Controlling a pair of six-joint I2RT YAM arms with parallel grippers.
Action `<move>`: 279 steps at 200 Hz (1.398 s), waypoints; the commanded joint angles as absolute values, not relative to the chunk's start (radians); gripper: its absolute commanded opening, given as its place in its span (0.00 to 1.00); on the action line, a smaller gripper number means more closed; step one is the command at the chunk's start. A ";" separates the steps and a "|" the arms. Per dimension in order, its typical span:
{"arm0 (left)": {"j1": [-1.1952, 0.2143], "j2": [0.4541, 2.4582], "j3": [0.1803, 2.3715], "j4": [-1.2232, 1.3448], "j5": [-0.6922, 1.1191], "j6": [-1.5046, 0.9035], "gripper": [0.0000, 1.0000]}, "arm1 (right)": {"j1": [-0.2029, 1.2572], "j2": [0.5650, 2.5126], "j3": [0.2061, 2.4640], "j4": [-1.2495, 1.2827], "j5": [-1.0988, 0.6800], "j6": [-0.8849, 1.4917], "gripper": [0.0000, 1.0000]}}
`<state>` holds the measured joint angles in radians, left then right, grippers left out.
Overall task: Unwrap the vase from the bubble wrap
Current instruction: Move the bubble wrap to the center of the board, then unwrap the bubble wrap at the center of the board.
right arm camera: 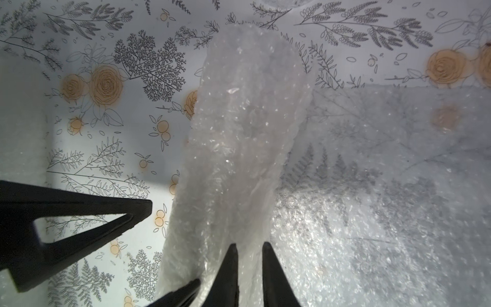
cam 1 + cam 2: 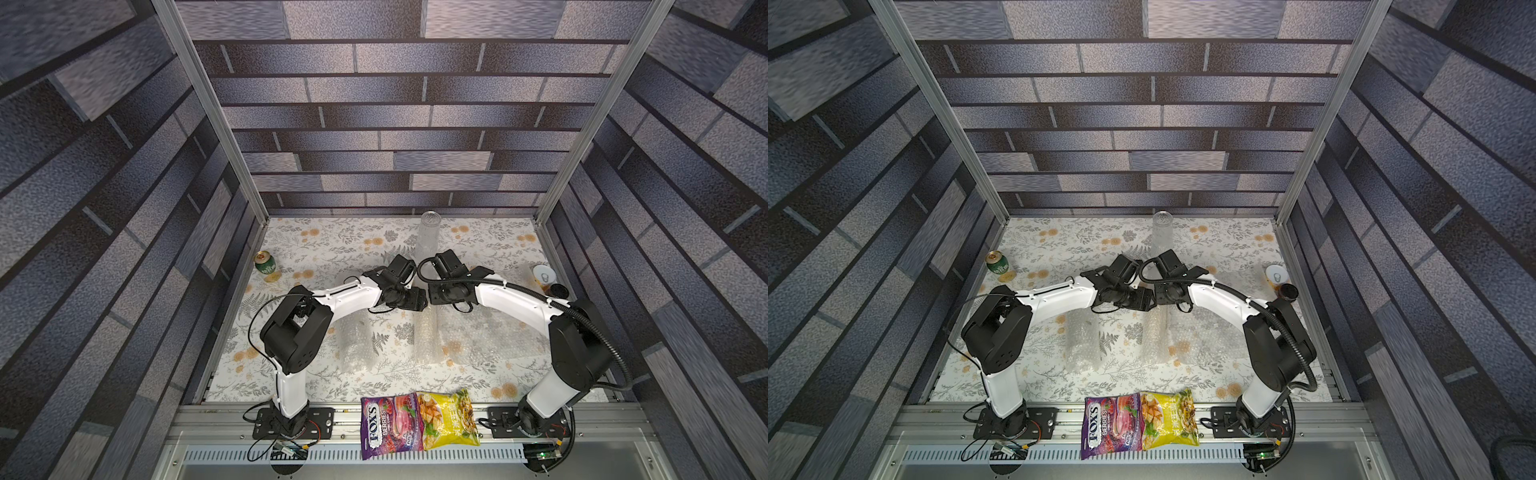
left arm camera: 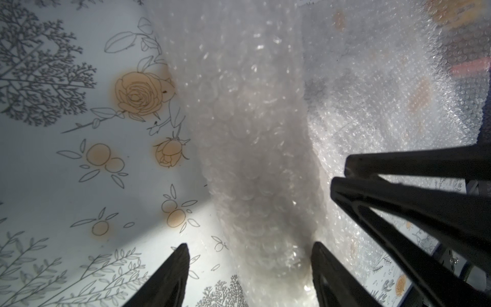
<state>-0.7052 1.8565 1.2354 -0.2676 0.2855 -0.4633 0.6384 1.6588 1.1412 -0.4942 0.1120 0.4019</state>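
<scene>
Near the middle, right gripper (image 1: 249, 244) is slightly open at the bubble wrap (image 1: 239, 133), left gripper (image 3: 251, 245) gapes around it; light, soft, probably slippery, best held by its loose edge

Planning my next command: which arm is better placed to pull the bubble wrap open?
Probably right. The right end effector is slightly open at the bubble wrap; the left end effector merely straddles it, jaws wide.

1. "FOX'S" in large white letters, with "BERRIES" beside it, stands on the purple sweets bag (image 2: 388, 424) at the near edge.
2. The yellow snack bag (image 2: 449, 417), touching its right side, carries print too small to read.
3. The green can (image 2: 265, 264), far left, has unreadable lettering.
</scene>
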 commanded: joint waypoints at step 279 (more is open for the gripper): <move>-0.686 1.879 1.232 -0.291 0.319 -0.443 0.73 | 0.633 1.818 1.250 -0.510 0.200 0.342 0.12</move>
<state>-0.6914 1.8599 1.2331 -0.2646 0.3122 -0.4629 0.6365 1.7954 1.2118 -0.4969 0.1711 0.3645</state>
